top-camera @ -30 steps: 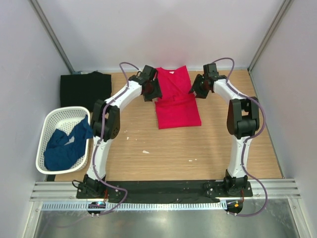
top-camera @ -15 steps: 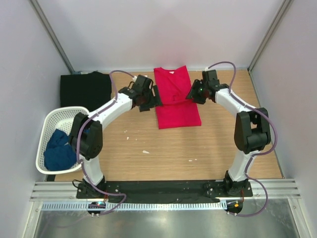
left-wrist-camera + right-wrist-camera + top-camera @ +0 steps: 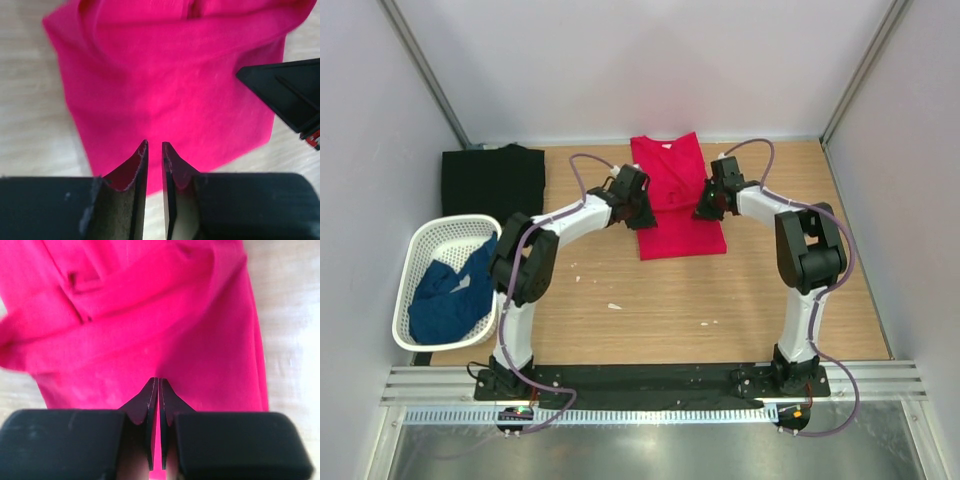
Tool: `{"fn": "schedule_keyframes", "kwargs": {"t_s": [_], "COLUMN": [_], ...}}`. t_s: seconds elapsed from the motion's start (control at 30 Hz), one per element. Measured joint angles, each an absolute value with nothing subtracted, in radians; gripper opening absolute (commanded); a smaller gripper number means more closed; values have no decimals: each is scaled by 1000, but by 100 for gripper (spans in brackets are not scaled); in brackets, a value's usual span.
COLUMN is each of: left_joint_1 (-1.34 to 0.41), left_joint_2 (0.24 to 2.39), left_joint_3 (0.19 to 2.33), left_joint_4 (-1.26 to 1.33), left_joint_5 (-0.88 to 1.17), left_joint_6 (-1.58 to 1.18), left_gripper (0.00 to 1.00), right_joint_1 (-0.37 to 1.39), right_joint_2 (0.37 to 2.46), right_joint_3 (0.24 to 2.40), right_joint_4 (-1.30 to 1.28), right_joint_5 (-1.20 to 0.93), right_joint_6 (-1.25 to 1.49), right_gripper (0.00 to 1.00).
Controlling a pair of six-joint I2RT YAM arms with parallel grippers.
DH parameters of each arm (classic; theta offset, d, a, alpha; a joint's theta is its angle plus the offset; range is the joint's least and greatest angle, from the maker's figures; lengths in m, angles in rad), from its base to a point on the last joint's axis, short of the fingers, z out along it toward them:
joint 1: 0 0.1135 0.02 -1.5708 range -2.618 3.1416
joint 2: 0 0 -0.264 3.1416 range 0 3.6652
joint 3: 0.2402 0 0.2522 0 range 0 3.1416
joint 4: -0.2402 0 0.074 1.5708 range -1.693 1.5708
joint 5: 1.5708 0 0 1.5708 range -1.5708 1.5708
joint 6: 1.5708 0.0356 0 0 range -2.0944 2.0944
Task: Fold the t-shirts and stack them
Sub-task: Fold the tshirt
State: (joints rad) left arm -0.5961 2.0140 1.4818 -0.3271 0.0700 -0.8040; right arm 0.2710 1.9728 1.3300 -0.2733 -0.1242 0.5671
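Three t-shirts show. The red t-shirt (image 3: pixel 675 205) lies part-folded and rumpled at the far middle of the bench (image 3: pixel 670 300), the black t-shirt (image 3: pixel 492 180) flat at far left, and the dark blue t-shirt (image 3: pixel 445 300) heaped in the white mesh basket (image 3: pixel 435 235). The right gripper (image 3: pixel 156 381) has its jaws shut just above the red cloth. The left gripper (image 3: pixel 154 145) has its jaws nearly together at the shirt's edge; I cannot tell whether they grip it.

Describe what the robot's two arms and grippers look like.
Both the left arm and right arm have white links with bulky black joints, rising from black bases. A greyish-purple cable loops loosely along each. The left gripper and right gripper are matte black blocks with fingers tapering to thin wedge tips.
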Motion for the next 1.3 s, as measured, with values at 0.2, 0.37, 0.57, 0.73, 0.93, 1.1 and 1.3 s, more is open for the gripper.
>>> {"fn": "schedule_keyframes", "kwargs": {"t_s": [0.2,0.37,0.57,0.73,0.93,1.1,1.3], "left_joint_1": [-591,-582,-558,-538,-527,-525,-525], "left_joint_2": [2146,2230,2341,2383,2393,2387,2240], "left_joint_3": [1634,1740,1853,1896,1915,1915,1828], "left_joint_4": [-313,-305,-301,-303,-302,-310,-356], "left_joint_5": [57,45,38,35,43,47,20], "left_joint_6": [-802,-795,-777,-770,-725,-668,-606], "left_gripper": [14,14,14,16,17,23,38], "right_joint_1": [271,271,271,271,267,262,255], "right_joint_2": [2052,2111,2173,2185,2185,2180,2075], "right_joint_3": [1439,1530,1564,1582,1585,1610,1599], "right_joint_4": [-261,-252,-216,-202,-202,-209,-254], "right_joint_5": [-93,-72,-46,-40,-40,-38,-7], "right_joint_6": [565,559,559,558,515,432,358], "right_gripper": [10,10,10,10,10,14,27]}}
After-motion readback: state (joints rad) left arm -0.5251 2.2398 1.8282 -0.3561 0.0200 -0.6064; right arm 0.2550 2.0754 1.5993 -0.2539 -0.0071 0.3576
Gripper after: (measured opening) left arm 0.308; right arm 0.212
